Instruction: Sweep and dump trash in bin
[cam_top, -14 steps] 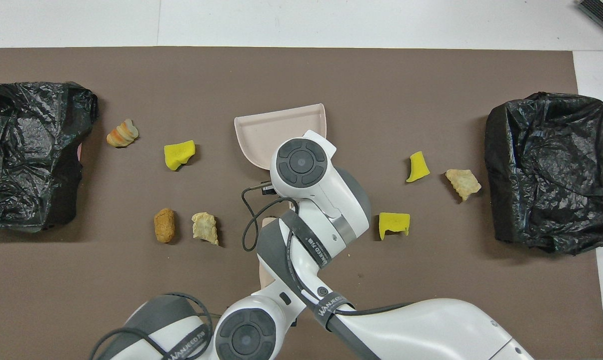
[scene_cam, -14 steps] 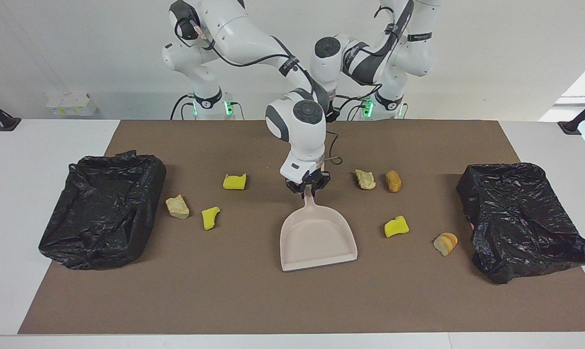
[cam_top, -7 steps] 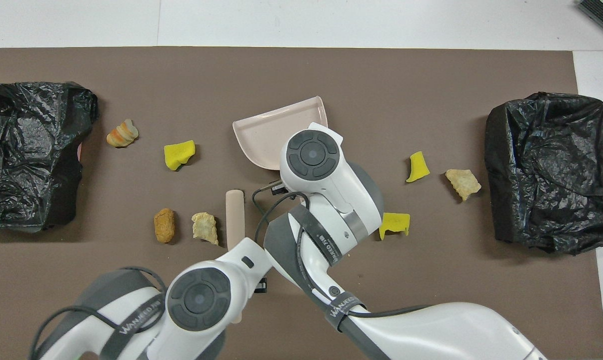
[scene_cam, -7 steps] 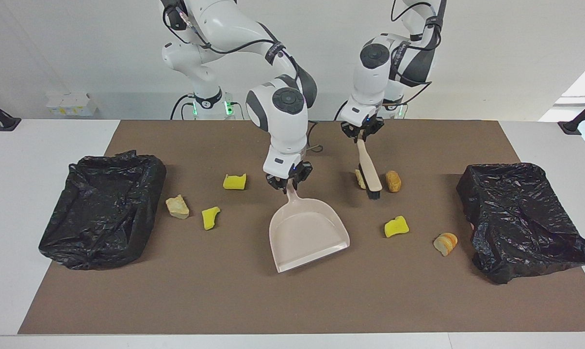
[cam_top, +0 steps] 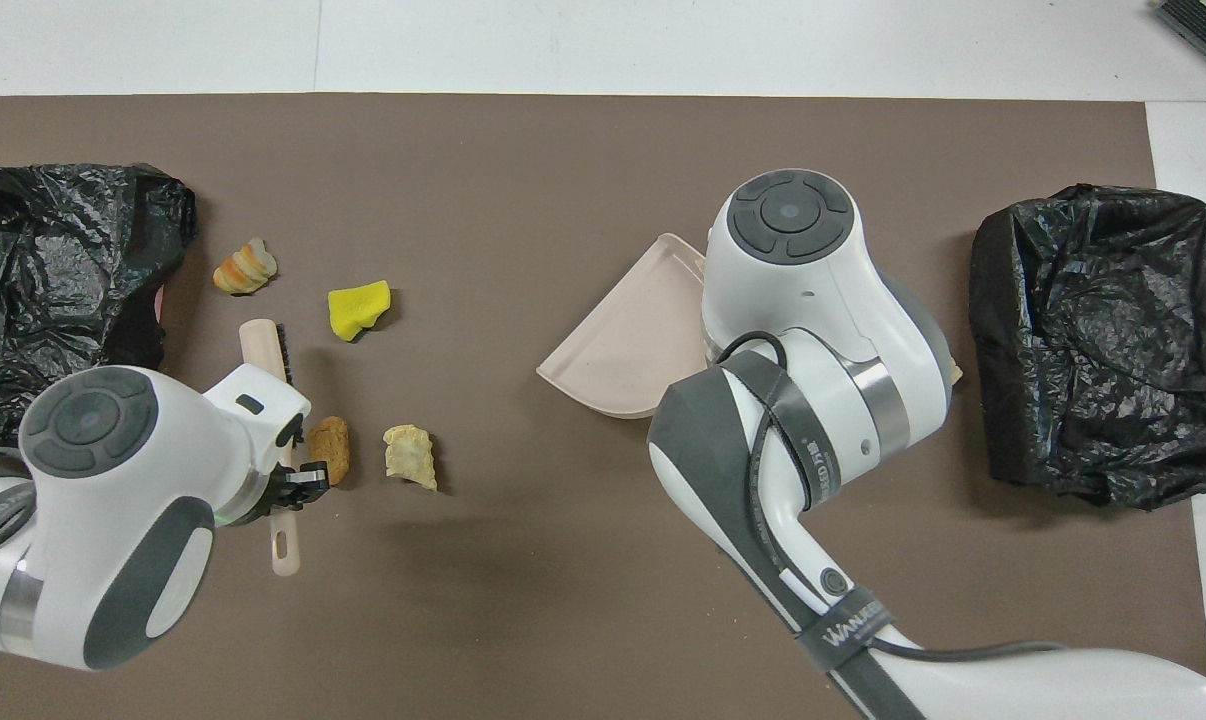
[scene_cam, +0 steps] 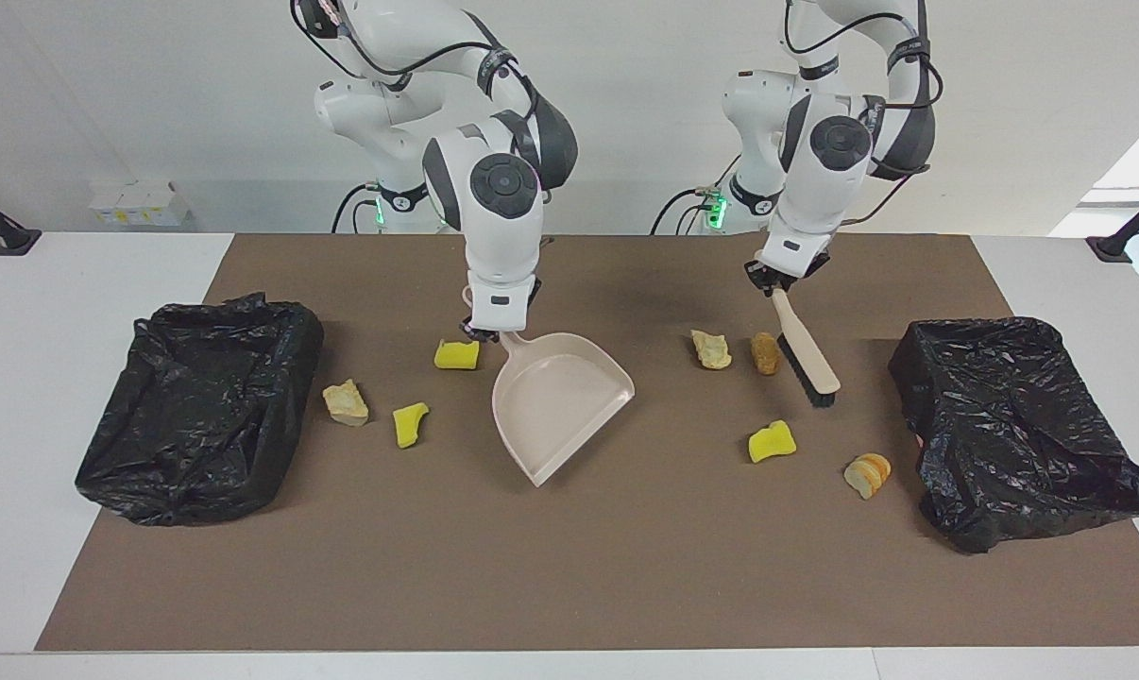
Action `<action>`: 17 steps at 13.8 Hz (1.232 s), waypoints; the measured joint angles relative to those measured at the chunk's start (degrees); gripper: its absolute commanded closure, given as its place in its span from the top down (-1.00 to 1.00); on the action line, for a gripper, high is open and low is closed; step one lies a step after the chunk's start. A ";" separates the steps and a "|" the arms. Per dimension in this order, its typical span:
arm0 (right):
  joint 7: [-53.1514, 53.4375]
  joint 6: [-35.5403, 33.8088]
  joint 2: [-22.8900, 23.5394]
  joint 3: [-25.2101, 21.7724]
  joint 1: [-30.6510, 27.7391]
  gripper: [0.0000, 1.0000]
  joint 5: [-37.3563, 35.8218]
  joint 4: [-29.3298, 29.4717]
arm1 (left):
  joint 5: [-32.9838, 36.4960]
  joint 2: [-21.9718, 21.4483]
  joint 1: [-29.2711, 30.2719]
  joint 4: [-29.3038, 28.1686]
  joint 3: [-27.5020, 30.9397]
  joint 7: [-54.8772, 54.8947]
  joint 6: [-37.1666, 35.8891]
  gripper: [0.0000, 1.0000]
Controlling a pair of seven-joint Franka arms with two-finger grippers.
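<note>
I look across the facing view. A black bin (scene_cam: 201, 406) sits at the right arm's end, with a beige lump (scene_cam: 346, 402) and two yellow sponge bits (scene_cam: 410, 423) close by. My right gripper (scene_cam: 483, 329) is shut on the dustpan (scene_cam: 558, 404) handle and has swung the pan over toward them. My left gripper (scene_cam: 768, 276) is shut on the brush (scene_cam: 806, 359) and has carried it out past the brown lump (scene_cam: 765, 352). So sweeping can start. From above, the right arm hides two scraps and its own gripper.
</note>
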 measured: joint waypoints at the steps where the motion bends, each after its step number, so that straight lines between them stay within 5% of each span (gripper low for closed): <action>1: -2.01 -0.30 -0.55 0.11 0.34 -1.00 -0.57 -0.91 | 0.00 -0.05 1.07 -0.96 0.01 0.57 -0.01 -1.00; 5: -9.17 0.31 -3.46 0.45 3.28 -1.00 -4.28 -5.99 | 0.00 -1.60 1.32 -6.75 -0.48 0.08 0.00 -1.00; 11: -18.45 11.14 -7.02 0.21 2.10 -1.00 -5.14 -15.77 | -0.33 -4.02 0.99 -11.98 -1.26 -5.45 1.66 -1.00; 17: -24.66 13.75 -8.54 0.17 0.89 -1.00 -5.25 -19.14 | -9.36 -1.85 -4.86 -13.21 -1.67 -6.85 7.67 -1.00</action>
